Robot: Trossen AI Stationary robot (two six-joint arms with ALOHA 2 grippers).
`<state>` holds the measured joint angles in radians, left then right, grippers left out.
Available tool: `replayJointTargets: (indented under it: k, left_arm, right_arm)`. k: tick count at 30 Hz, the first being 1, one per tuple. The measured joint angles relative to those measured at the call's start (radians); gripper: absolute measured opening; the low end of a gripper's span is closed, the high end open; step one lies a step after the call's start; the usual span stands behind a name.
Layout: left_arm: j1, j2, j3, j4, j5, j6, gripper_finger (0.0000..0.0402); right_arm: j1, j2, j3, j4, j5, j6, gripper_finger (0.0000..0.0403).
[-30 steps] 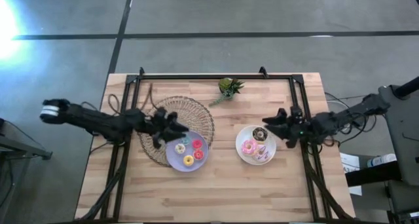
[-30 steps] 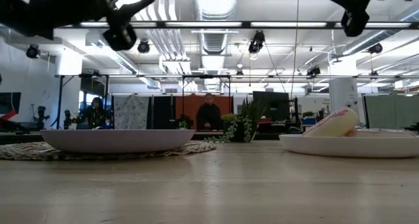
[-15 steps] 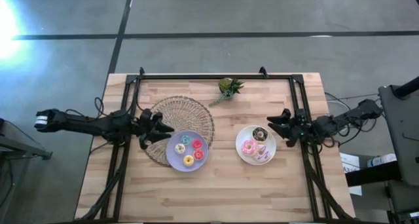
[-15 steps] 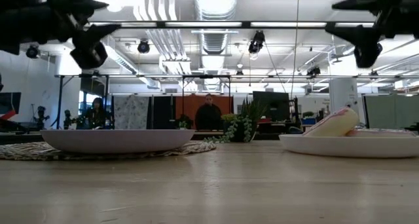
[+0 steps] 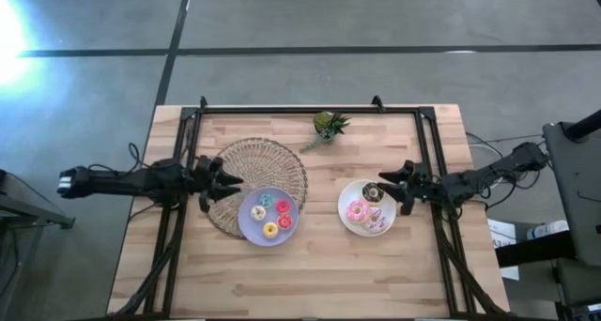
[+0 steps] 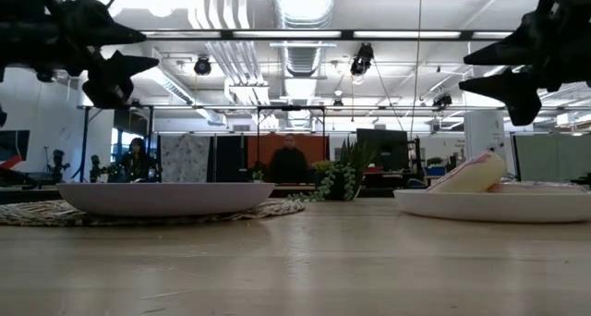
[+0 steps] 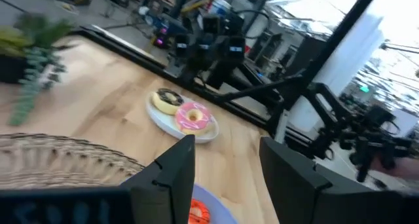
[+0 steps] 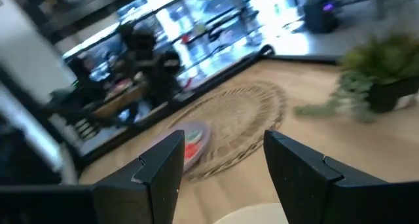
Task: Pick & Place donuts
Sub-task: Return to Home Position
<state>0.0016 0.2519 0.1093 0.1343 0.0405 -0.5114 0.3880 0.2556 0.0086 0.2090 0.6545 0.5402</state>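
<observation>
Several tiny donuts, among them a yellow one (image 5: 270,230), a red one (image 5: 285,221) and a teal one (image 5: 266,201), lie on the lilac plate (image 5: 246,223). A chocolate donut (image 5: 373,191) and a pink sprinkled donut (image 5: 357,211) lie on the white plate (image 5: 346,220); both also show in the left wrist view (image 7: 167,99) (image 7: 194,116). My left gripper (image 5: 225,182) hangs open and empty above the woven mat's left part, left of the lilac plate. My right gripper (image 5: 399,185) hangs open and empty just right of the white plate.
A round woven mat (image 5: 272,166) lies under the lilac plate's far left part. A small green plant (image 5: 329,126) stands at the far middle. A black frame (image 5: 310,108) runs along the table's far, left and right sides. People stand in the room beyond the table.
My left gripper has drawn back from over the lilac plate toward the table's left edge and now hangs over the mat's left part. My right gripper has come down lower beside the white plate. The donuts and plates have stayed where they were.
</observation>
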Motion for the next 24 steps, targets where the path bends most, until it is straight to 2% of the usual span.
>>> replayJointTargets:
  k: [3, 7, 14, 19, 24]
  left_arm:
    - [0.014, -0.046, 0.000, -0.109, -0.036, -0.010, 0.0145]
    - [0.023, -0.088, -0.001, -0.231, -0.063, -0.045, 0.0145]
    - [0.023, -0.125, 0.000, -0.250, -0.080, 0.002, 0.0145]
    - [0.023, -0.125, -0.001, -0.265, -0.188, 0.021, 0.0145]
    - [0.023, -0.124, -0.001, -0.267, -0.199, 0.020, 0.0145]
  right_arm:
    - [-0.002, 0.000, 0.000, 0.005, 0.081, 0.000, 0.0201]
    - [-0.002, 0.001, 0.000, 0.004, 0.132, 0.001, 0.0201]
    - [-0.003, 0.001, 0.000, 0.004, 0.133, 0.001, 0.0201]
    - [-0.003, 0.001, 0.000, 0.004, 0.133, 0.001, 0.0201]
    - [-0.003, 0.001, 0.001, 0.004, 0.133, 0.001, 0.0201]
